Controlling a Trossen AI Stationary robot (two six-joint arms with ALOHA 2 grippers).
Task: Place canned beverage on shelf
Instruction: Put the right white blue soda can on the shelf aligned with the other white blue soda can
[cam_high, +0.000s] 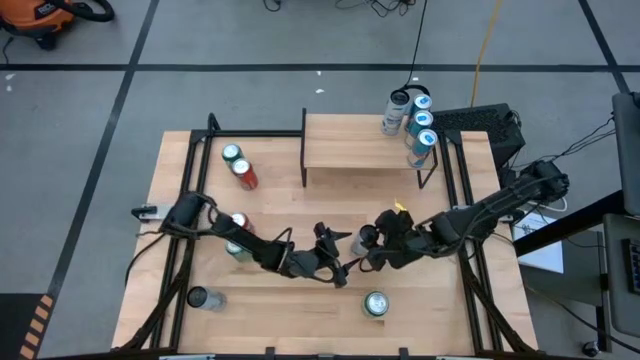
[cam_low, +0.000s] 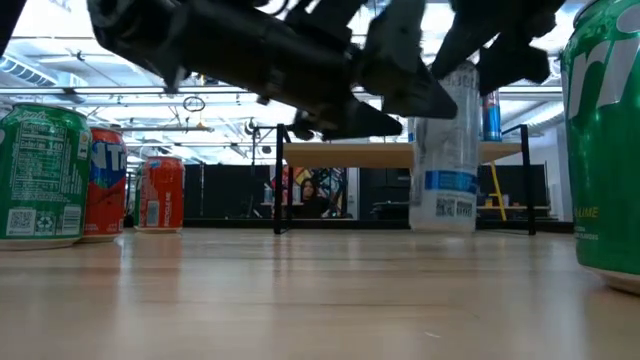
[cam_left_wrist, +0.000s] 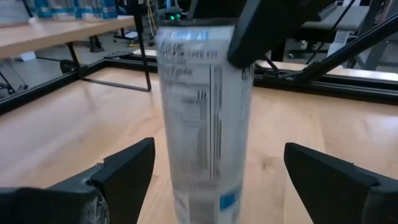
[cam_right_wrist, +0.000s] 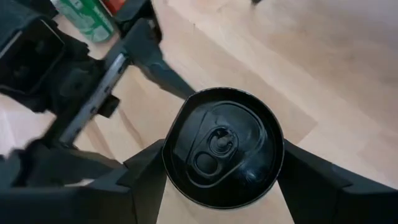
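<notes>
cans (cam_high: 418, 128) crowd shelf (cam_high: 350, 150) end; right gripper (cam_right_wrist: 217, 186) straddles upright can (cam_right_wrist: 222, 146)

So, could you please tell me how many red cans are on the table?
2. One red can stands left of the shelf; the other red can is partly under the left arm. More may be hidden.

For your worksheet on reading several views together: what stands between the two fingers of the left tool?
A tall white can stands upright between the left tool's open fingers, untouched by either, as the left wrist view shows. The right tool grips its top from above.
</notes>
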